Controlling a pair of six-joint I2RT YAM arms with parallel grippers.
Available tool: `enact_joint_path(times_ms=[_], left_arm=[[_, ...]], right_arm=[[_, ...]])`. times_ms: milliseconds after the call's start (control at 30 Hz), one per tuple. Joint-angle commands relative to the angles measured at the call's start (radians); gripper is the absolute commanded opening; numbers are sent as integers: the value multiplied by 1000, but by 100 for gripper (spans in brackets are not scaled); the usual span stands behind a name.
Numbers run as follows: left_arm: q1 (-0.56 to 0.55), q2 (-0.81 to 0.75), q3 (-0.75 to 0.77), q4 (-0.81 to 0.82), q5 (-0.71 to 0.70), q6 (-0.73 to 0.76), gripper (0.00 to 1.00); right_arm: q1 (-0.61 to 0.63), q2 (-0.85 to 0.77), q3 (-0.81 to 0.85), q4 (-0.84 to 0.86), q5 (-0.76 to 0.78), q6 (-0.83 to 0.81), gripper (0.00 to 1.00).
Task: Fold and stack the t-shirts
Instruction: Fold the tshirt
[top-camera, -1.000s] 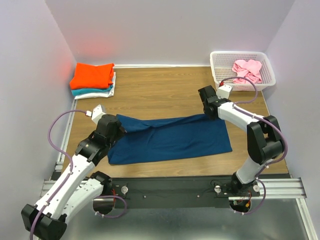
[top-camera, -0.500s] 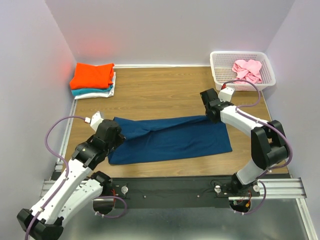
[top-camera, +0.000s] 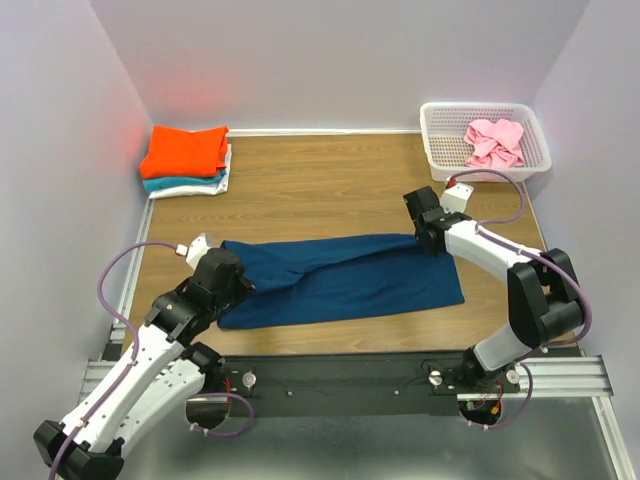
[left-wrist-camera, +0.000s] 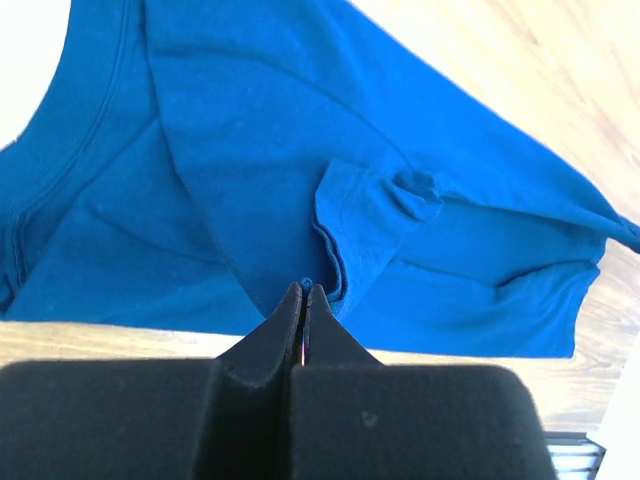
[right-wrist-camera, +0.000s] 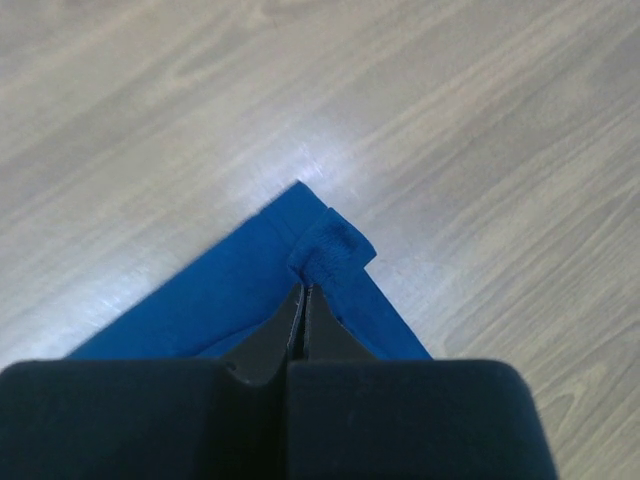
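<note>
Lying across the near half of the table (top-camera: 300, 190), the blue shirt (top-camera: 340, 280) was held at both ends. The left pincer (left-wrist-camera: 304, 292) was shut tight on a bunched fold of cloth at the shirt's left end. The right pincer (right-wrist-camera: 303, 292) was shut tight on the far right corner, where a small bit of hem was folded over. The shirt was partly folded, and long wrinkles could be seen along it. At the far left corner of the table, three folded shirts were stacked: an orange shirt (top-camera: 185, 150) on top, a teal shirt (top-camera: 165, 184) under it, and a white shirt (top-camera: 200, 190) at the bottom. A pink shirt (top-camera: 495, 140) was seen crumpled in the basket (top-camera: 435, 140) at the far right corner.
</note>
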Motion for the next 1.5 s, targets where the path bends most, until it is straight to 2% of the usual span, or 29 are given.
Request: enact_joint_path(times_ms=[0, 67, 133, 167, 200, 233, 267, 333, 367, 400, 433, 533, 633, 667, 733, 767, 867, 967, 1067, 1300, 1467], left_arm=[[-7, -24, -14, -9, 30, -24, 0], [-7, -26, -20, -14, 39, -25, 14], [-10, -38, -31, -5, 61, -19, 33], [-10, -44, -34, -2, 70, -16, 40], [-12, -51, -35, 1, 72, -15, 47], [-12, -66, -34, 0, 72, -13, 54], [-12, -72, -31, -2, 73, -12, 62], [-12, -93, -17, -12, 53, -13, 75], [-12, -95, -11, -17, 47, -13, 77], [-10, -92, 1, -17, 40, -1, 86], [-12, -83, 8, -8, 23, 7, 97], [-12, -10, 28, 74, 20, 57, 97], [-10, 114, 16, 214, 32, 111, 98], [-9, 153, 17, 310, 44, 152, 98], [17, 285, 38, 398, 46, 192, 98], [43, 328, 54, 402, 27, 200, 98], [164, 452, 77, 475, 50, 264, 98], [281, 520, 45, 627, 192, 347, 98], [342, 609, 18, 754, 310, 384, 98], [424, 882, 37, 863, 457, 432, 98], [441, 940, 25, 882, 458, 439, 98]], right_arm=[[4, -48, -64, -12, 12, 51, 2], [4, -63, -82, -12, 12, 57, 10], [4, -80, -102, -18, 13, 71, 22], [4, -97, -120, -22, 13, 87, 37], [4, -105, -127, -24, 13, 91, 37], [4, -112, -131, -33, 18, 93, 50], [4, -126, -134, -41, 19, 100, 53], [4, -144, -127, -65, 6, 104, 66], [4, -164, -125, -68, -8, 98, 76], [4, -172, -113, -70, -31, 84, 88], [4, -178, -104, -70, -83, 44, 97], [6, -203, -64, -56, -183, -33, 100], [13, -232, -48, 35, -435, -187, 100], [13, -238, -54, 74, -653, -262, 100], [15, -247, -73, 214, -910, -320, 100], [16, -240, -96, 270, -1171, -362, 100], [46, -179, -113, 448, -1498, -389, 100], [144, -70, -64, 482, -1492, -462, 100], [231, 71, 43, 482, -1520, -549, 100], [322, 372, 275, 479, -1685, -657, 100], [377, 513, 422, 459, -1708, -714, 100]])
